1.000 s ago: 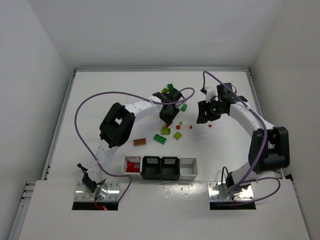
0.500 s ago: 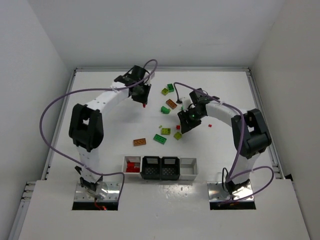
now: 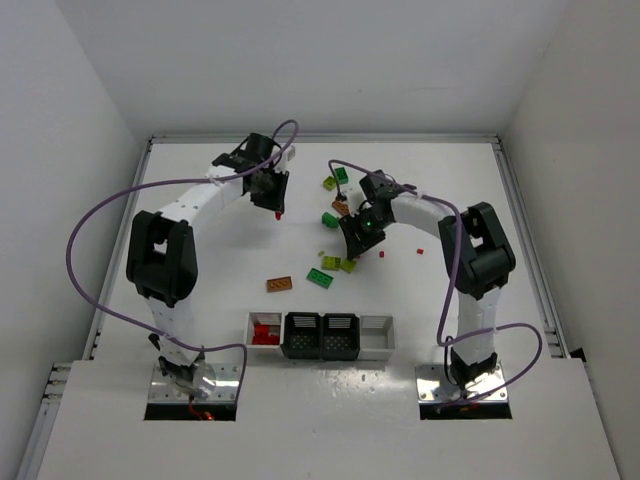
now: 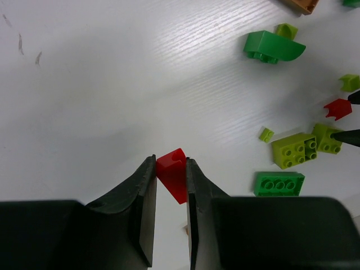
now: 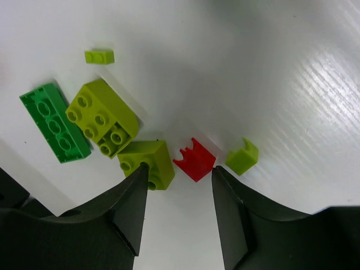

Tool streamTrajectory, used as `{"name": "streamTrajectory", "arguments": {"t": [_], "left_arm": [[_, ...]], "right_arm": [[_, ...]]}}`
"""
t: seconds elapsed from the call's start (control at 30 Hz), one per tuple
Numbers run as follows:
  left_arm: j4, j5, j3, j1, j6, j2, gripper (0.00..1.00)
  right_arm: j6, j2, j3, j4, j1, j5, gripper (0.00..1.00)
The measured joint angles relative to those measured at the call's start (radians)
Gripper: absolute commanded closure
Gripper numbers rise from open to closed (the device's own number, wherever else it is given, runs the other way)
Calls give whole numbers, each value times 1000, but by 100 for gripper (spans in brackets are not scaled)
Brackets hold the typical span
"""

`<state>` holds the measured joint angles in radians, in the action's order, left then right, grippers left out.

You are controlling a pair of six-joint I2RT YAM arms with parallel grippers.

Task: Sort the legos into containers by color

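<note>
Moved: right gripper (image 5: 179, 179) swung in over the legos (image 3: 330, 265).
Left gripper (image 4: 169, 166): pinching red brick (image 4: 175, 180).
Right gripper: spread above red piece (image 5: 194, 161).

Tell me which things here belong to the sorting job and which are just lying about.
Job: red lego in the left claw; loose legos; binned red legos; containers.
Lying about: purple cables; metal base plates.
</note>
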<state>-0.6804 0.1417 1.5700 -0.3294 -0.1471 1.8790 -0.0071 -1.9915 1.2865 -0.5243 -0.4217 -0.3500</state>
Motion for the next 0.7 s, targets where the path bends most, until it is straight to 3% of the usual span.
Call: {"name": "streamTrajectory", "arguments": {"t": [0.7], "left_arm": [[0, 18, -37, 15, 5, -15, 89]], "right_arm": [[40, 13, 15, 20, -12, -26, 50]]}}
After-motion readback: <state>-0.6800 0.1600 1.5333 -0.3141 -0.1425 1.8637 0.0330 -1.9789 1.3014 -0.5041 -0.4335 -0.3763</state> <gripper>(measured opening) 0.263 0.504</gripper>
